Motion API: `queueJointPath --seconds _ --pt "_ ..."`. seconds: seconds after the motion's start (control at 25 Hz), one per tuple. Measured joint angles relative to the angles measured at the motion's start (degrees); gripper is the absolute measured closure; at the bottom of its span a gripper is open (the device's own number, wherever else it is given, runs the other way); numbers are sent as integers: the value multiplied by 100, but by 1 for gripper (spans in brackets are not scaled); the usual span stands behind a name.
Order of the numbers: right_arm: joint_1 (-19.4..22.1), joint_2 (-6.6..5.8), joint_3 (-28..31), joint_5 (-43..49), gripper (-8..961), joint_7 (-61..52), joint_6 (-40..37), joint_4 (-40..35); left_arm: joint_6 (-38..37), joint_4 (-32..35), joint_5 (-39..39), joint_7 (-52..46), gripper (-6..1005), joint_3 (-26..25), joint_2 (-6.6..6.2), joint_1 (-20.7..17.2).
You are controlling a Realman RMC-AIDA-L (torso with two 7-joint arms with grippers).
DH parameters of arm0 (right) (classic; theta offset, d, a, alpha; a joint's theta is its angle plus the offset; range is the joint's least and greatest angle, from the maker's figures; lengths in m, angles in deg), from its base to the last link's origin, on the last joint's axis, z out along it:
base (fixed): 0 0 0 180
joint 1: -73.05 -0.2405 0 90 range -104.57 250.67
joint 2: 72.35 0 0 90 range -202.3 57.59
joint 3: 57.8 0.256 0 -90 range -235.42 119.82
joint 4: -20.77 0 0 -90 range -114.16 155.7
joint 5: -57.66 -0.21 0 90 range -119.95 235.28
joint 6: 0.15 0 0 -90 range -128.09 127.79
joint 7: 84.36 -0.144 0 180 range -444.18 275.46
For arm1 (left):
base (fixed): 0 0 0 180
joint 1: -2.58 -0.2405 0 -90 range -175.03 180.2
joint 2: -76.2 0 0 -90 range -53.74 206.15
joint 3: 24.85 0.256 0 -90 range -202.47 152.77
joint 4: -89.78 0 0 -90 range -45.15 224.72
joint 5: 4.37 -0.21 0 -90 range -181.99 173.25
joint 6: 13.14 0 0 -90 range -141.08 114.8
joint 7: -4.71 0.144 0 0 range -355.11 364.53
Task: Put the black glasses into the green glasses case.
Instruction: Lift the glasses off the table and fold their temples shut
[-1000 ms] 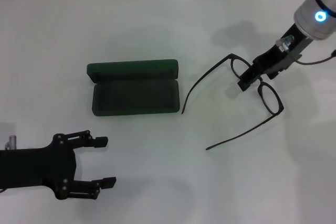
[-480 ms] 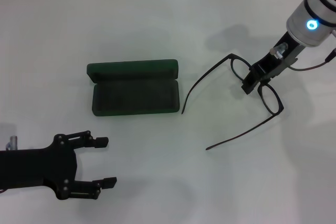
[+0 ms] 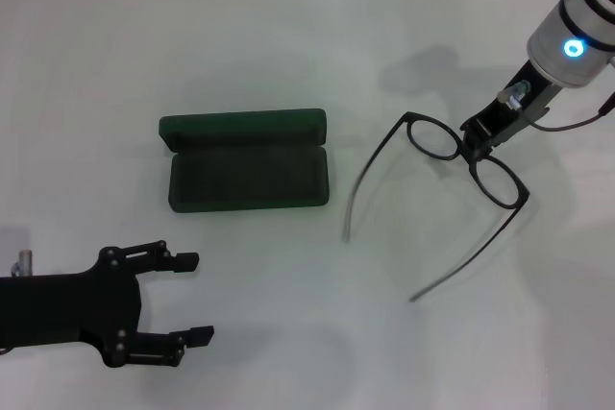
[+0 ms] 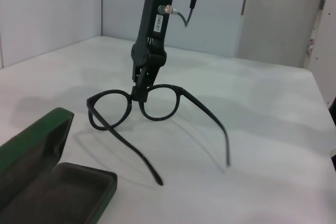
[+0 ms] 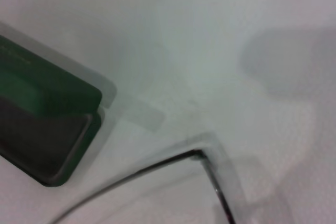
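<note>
Right gripper, descending from the far right of the table, is closing its jaws on the bridge of the glasses. In the left wrist view the frame still rests on the surface, lenses upright, both temple arms unfolded and trailing down toward the table. The case lies open to the left of the glasses, well apart from them, lid laid back on its far side, dark lining upward; its corner also shows in the right wrist view.

Handling, as a judgement: the glasses look light, thin and somewhat springy, so a bridge hold carries them easily but lets them swing or twist about the pinch. The lenses are the fragile part and best left untouched. The spread temples are wider than the case opening appears to allow, and may catch on its rim.

Left gripper rests near the front left, fingers spread, holding nothing.
</note>
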Motion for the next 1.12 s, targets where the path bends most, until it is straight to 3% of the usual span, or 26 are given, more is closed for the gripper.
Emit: queueJointPath --seconds 0.28,0.48,0.72,0.96,1.12 --pt "33 -53 2 69 888 -2 2 -5 0 -1 0 0 145 -5 9 -19" --pt "197 -104 13 75 889 41 -80 -220 -5 -9 1 -7 145 -13 30 -19" --pt "720 -182 109 -64 911 106 -250 -1050 -41 -10 7 -229 147 -15 86 10" --pt "981 -204 1052 -234 913 692 -428 -1351 -75 -130 43 -700 147 -15 178 79" --pt "1204 -300 1741 -859 914 1272 -485 -1403 -153 -429 27 -922 144 12 227 308"
